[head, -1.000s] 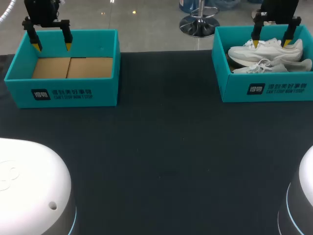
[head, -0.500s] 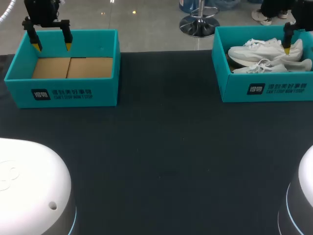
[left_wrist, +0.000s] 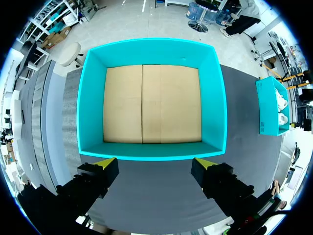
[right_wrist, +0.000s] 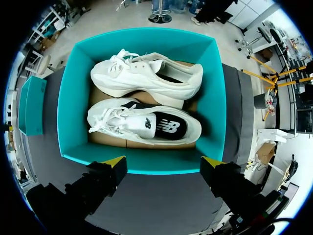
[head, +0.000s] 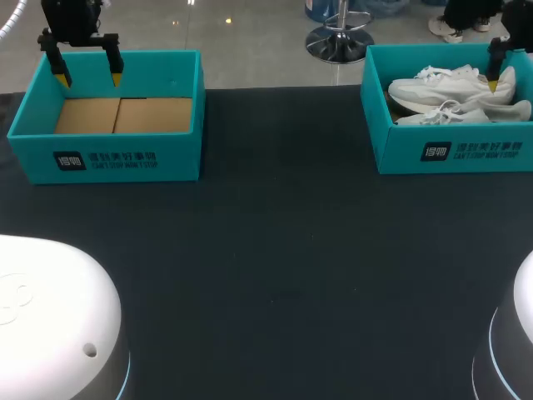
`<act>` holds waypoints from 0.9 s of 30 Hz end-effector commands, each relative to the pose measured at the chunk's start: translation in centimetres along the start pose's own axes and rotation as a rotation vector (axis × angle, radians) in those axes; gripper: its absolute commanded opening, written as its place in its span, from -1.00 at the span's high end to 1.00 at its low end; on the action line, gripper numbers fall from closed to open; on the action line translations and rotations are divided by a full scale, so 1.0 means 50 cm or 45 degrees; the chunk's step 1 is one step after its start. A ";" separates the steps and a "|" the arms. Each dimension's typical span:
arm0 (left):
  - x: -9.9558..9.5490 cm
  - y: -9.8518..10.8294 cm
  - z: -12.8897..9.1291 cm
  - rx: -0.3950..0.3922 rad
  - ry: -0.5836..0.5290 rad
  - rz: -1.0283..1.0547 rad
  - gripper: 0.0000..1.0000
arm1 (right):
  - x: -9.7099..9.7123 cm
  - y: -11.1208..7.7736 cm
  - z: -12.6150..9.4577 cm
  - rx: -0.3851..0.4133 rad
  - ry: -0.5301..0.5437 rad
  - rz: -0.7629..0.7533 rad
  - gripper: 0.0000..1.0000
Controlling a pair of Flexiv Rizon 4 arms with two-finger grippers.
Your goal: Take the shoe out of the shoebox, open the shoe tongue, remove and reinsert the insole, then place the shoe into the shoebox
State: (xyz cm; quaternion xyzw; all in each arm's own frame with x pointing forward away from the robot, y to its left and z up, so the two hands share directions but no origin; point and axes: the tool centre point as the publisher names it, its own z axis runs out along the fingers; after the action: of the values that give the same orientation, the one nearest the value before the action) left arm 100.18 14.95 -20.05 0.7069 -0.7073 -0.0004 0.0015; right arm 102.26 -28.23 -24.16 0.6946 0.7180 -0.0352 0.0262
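Our right gripper (right_wrist: 164, 161), fingers (right_wrist: 115, 161) spread, hangs above the rim of the shoebox (right_wrist: 66, 98). The nearer shoe (right_wrist: 144, 122) lies inside the shoebox just ahead, its long axis parallel to the line between our fingers. Our left gripper (left_wrist: 155, 164), also spread, sits far from the shoebox.

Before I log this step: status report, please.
Both grippers open, holding nothing. Left gripper above empty shoebox, right gripper above shoebox with two white shoes. No obstruction seen.
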 end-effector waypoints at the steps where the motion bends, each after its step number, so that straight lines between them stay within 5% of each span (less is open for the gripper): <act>1: 0.000 0.001 -0.001 0.000 -0.001 -0.001 -1.00 | 0.000 0.002 0.000 0.002 0.001 0.000 -1.00; 27: 0.000 0.001 -0.001 0.000 -0.001 -0.001 -1.00 | -0.052 0.023 0.074 -0.117 -0.030 -0.005 -1.00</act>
State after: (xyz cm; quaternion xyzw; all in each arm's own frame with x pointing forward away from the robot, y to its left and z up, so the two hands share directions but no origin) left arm 100.18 14.94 -20.05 0.7069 -0.7073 -0.0004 0.0015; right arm 103.26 -30.86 -27.61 0.6903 0.7203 -0.0097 0.0680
